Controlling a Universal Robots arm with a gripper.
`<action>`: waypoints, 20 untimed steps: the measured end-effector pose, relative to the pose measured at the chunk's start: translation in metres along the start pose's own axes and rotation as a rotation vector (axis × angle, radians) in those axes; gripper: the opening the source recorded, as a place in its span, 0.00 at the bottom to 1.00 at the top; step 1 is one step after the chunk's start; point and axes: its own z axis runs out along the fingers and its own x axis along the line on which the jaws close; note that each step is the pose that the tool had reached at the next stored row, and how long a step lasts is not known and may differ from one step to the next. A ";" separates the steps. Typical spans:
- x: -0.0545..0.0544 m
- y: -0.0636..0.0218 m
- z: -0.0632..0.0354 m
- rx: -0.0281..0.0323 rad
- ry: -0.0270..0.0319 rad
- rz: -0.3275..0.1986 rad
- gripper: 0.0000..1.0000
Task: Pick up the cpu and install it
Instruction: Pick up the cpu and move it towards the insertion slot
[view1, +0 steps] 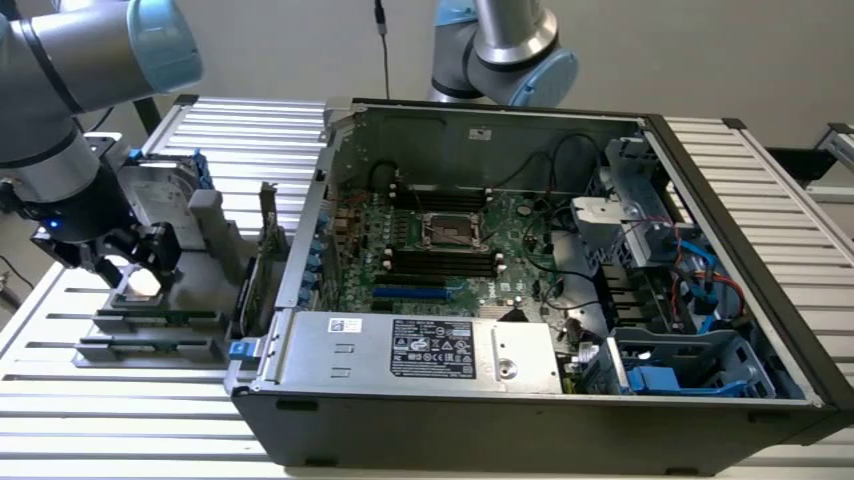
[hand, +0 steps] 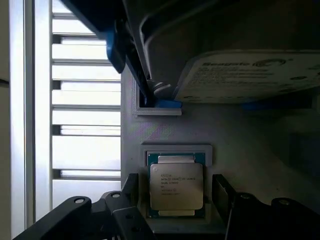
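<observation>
The cpu (hand: 176, 176), a small square chip with a silver-grey top, lies flat in a grey holder (hand: 176, 150) on the slatted table. My gripper (hand: 176, 192) is open, and its two dark fingers (hand: 131, 187) stand on either side of the chip without touching it. In the exterior view, the gripper (view1: 134, 262) hangs just above the cpu (view1: 138, 284) at the exterior view's left, outside the computer case. The empty cpu socket (view1: 451, 232) sits in the middle of the green motherboard inside the open case.
A silver hard drive (hand: 245, 75) in a blue bracket stands just beyond the cpu holder. Green memory sticks (view1: 154, 318) lie in grey racks near the table's front. The open case (view1: 534, 420) holds a power supply, cables and drive bays. A second arm (view1: 514, 50) stands behind it.
</observation>
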 end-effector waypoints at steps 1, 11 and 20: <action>0.000 0.0000 0.0002 0.0000 0.0000 0.000 0.69; 0.000 -0.0003 0.0025 0.0000 0.0000 0.000 0.69; 0.000 -0.0005 0.0028 -0.0006 -0.0001 0.000 0.55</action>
